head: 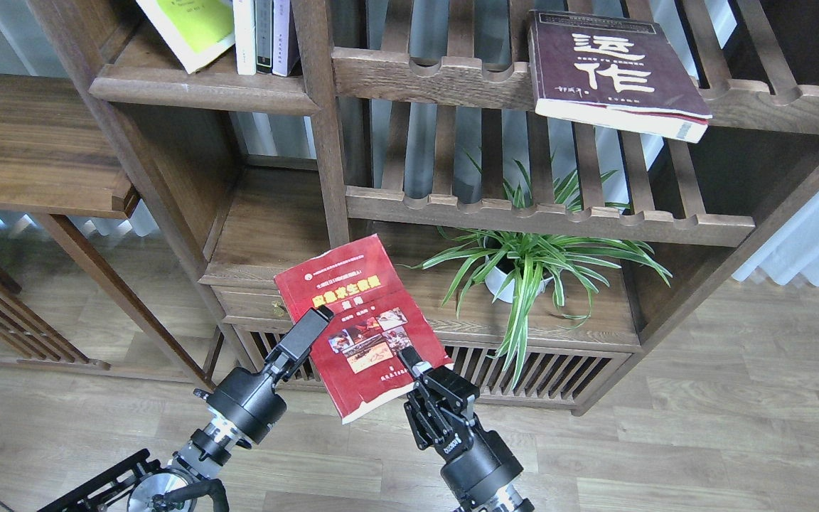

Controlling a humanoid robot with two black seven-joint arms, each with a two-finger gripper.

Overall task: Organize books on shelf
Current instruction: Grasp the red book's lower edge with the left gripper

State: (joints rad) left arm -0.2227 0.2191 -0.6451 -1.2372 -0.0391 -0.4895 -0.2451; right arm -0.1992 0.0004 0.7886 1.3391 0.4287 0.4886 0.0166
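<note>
Both arms hold up the red book [361, 323] in front of the bookcase. The left gripper [308, 334] pinches its left edge, and the right gripper [420, 366] pinches its bottom right edge. Both look closed on it. Two grips probably keep the floppy paperback from bending or slipping.

The yellow-green book [193, 28] leans on the solid wooden shelf [203, 89] at the top left, next to three thin upright books [265, 35]. The thick maroon book [612, 71] lies on the slatted rack [438, 78] on the right, sticking out over the front rail. It could fall. A potted spider plant [530, 267] sits below.

I think the red book goes up to the shelf next.
</note>
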